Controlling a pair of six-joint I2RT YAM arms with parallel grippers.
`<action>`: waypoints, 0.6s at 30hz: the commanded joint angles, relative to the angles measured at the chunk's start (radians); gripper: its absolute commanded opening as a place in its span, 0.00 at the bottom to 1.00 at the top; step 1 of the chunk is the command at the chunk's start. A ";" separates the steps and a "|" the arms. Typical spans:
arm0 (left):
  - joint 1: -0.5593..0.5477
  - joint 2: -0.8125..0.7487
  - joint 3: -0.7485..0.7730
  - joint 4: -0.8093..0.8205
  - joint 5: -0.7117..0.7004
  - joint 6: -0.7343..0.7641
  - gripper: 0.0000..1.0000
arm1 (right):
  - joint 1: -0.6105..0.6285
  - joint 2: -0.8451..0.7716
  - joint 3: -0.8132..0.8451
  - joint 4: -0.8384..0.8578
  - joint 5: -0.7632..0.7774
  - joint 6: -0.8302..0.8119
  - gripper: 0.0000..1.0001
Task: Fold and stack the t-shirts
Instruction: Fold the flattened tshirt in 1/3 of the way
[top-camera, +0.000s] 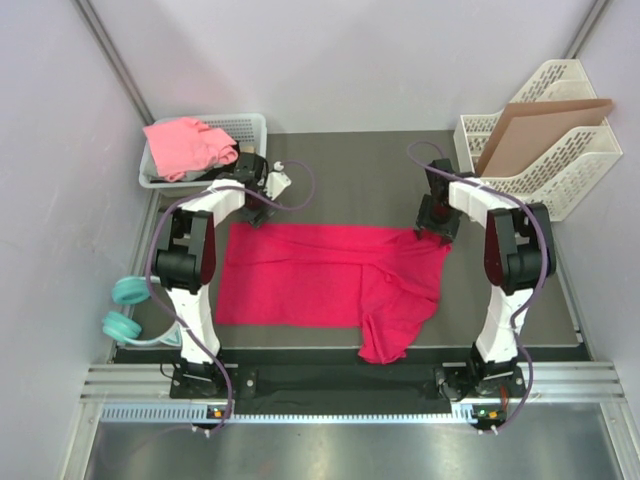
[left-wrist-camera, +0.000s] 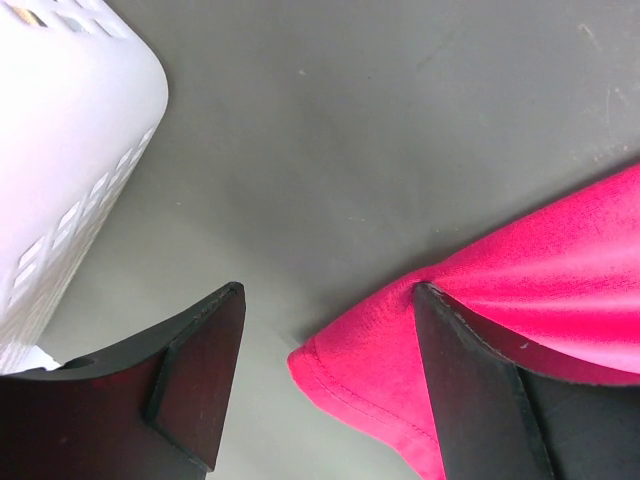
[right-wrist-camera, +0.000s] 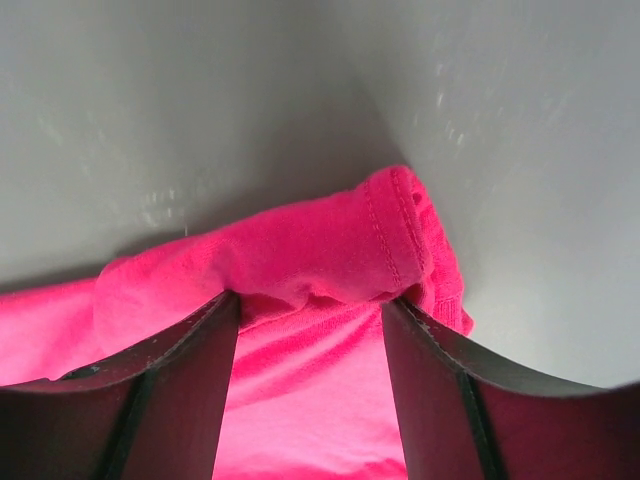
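The crimson-red t-shirt (top-camera: 330, 275) lies spread on the dark mat, its right side rumpled and one flap hanging toward the near edge. My left gripper (top-camera: 258, 212) is open at the shirt's far left corner; in the left wrist view (left-wrist-camera: 330, 300) the hemmed corner (left-wrist-camera: 380, 380) lies between the jaws, against the right finger (left-wrist-camera: 470, 380). My right gripper (top-camera: 435, 228) is open at the far right corner; in the right wrist view (right-wrist-camera: 310, 300) both fingers straddle a bunched fold of the shirt (right-wrist-camera: 300, 250). The salmon-pink t-shirt (top-camera: 185, 145) lies crumpled in the white basket (top-camera: 245, 125).
The basket's wall (left-wrist-camera: 70, 150) is close to the left of my left gripper. Teal cat-ear headphones (top-camera: 125, 310) lie at the mat's left edge. A white file rack (top-camera: 580, 170) holding a brown cardboard sheet (top-camera: 540, 135) stands at the back right.
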 joint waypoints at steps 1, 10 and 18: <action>-0.013 0.040 -0.012 0.051 -0.015 0.006 0.73 | -0.053 0.090 0.113 0.009 0.088 -0.030 0.58; -0.019 0.076 0.058 0.106 -0.049 -0.011 0.73 | -0.067 0.228 0.332 -0.083 0.074 -0.038 0.55; -0.019 0.119 0.206 0.103 -0.121 -0.017 0.72 | -0.068 0.279 0.510 -0.174 0.122 -0.067 0.54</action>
